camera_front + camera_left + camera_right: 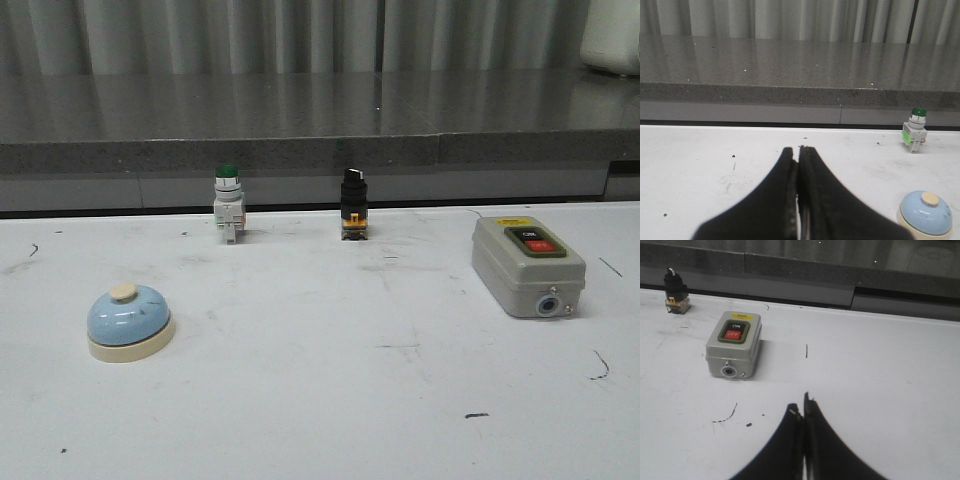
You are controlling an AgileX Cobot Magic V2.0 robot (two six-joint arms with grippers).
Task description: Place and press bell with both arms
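The light-blue dome bell [129,321] with a cream base and cream top button stands upright on the white table at the front left. It also shows in the left wrist view [925,214], off to one side of my left gripper [797,150], which is shut and empty, apart from the bell. My right gripper [801,407] is shut and empty over bare table, a little short of the grey switch box [734,344]. Neither arm shows in the front view.
A grey switch box [523,265] with ON and OFF buttons lies at the right. A green-capped push button [228,204] and a black selector switch [352,204] stand near the table's back edge. A grey stone ledge [320,120] runs behind the table.
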